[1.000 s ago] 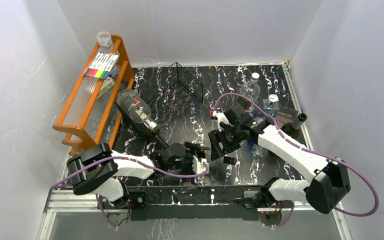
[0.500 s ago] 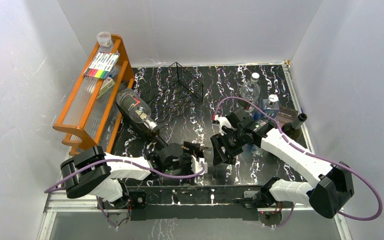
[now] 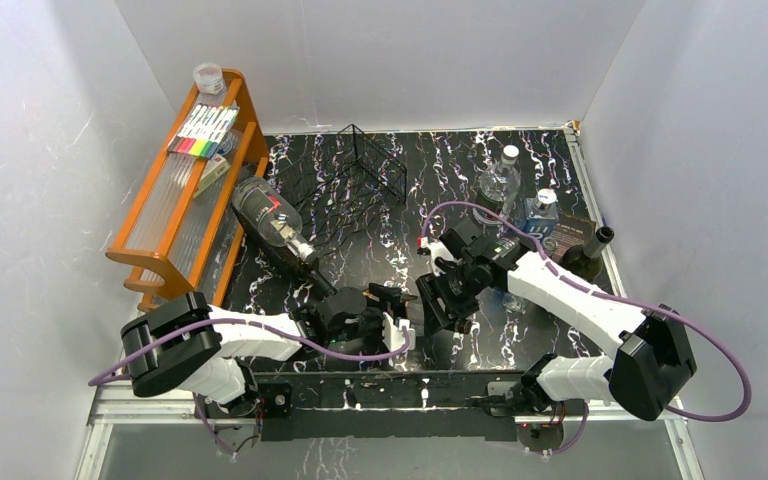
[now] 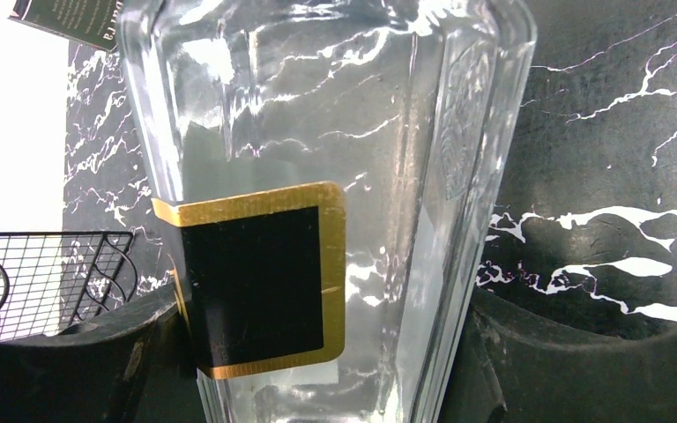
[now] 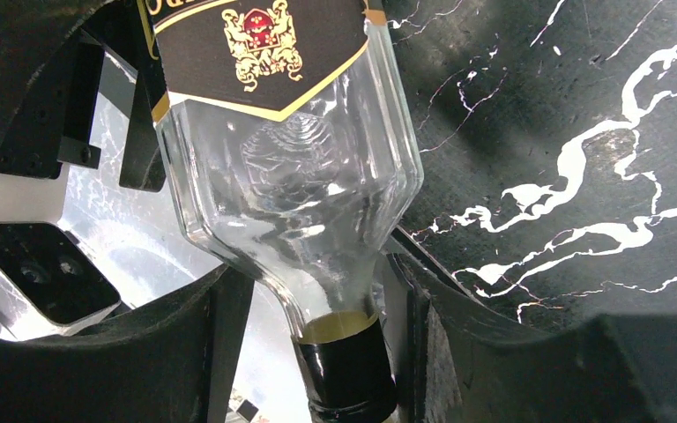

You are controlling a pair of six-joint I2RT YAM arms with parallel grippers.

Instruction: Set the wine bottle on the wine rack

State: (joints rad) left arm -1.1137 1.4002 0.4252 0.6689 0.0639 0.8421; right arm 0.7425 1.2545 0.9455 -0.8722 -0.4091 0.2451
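Observation:
The wine bottle (image 4: 388,132) is clear, flat-sided glass with a black, gold-edged label. My left gripper (image 4: 326,370) is shut on its body, low over the near middle of the table (image 3: 392,308). In the right wrist view the bottle (image 5: 300,176) points its black-capped neck between the fingers of my right gripper (image 5: 317,300). The right finger (image 5: 423,300) touches the cap; a gap shows on the other side. From above, the right gripper (image 3: 438,300) faces the left one closely. The black wire wine rack (image 3: 375,165) stands at the far middle and shows as a grid (image 4: 44,282).
An orange wooden shelf (image 3: 185,190) with markers and a jar fills the left side. A large clear bottle (image 3: 268,220) leans beside it. At the right stand two clear bottles (image 3: 500,180), a dark bottle (image 3: 588,250) and a brown card (image 3: 572,232).
My right arm has moved slightly toward the near side, and its jaws have narrowed around the bottle's neck. The left gripper keeps its hold and has barely shifted.

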